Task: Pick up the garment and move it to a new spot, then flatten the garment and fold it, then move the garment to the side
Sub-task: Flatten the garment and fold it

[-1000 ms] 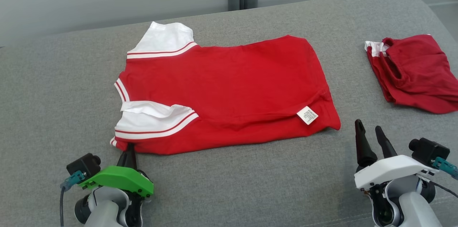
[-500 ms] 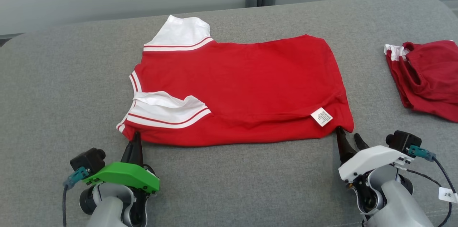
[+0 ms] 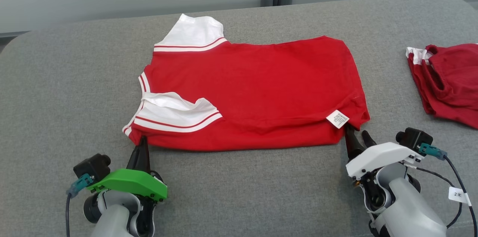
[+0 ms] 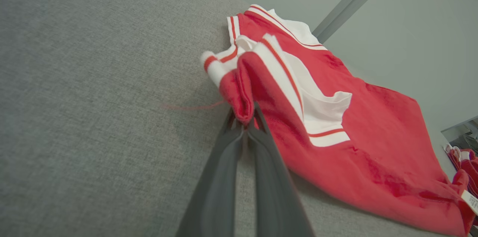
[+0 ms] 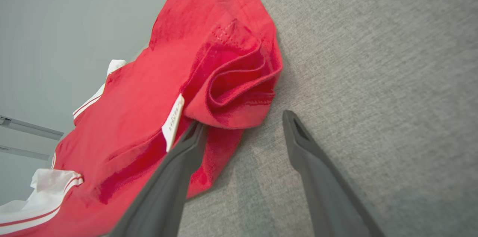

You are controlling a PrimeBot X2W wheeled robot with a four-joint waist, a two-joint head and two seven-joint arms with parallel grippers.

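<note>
The left end effector [image 3: 142, 142] is closed on the near-left corner of the garment [image 3: 254, 87], just below the white, red-striped sleeve [image 3: 175, 115]. In the left wrist view the fingertips [image 4: 244, 121] pinch a small fold of red fabric.

The right end effector [image 3: 355, 132] is open at the near-right corner. In the right wrist view, one finger [image 5: 175, 170] lies against the hem beside the white label [image 5: 172, 122]; the other finger [image 5: 317, 166] lies over bare bench [image 5: 373, 61], clear of the fabric.

The garment lies flat near the centre of the grey bench [image 3: 56, 99], sleeves to the left, hem to the right. A second red garment [image 3: 448, 80] lies crumpled well apart at the right edge.
</note>
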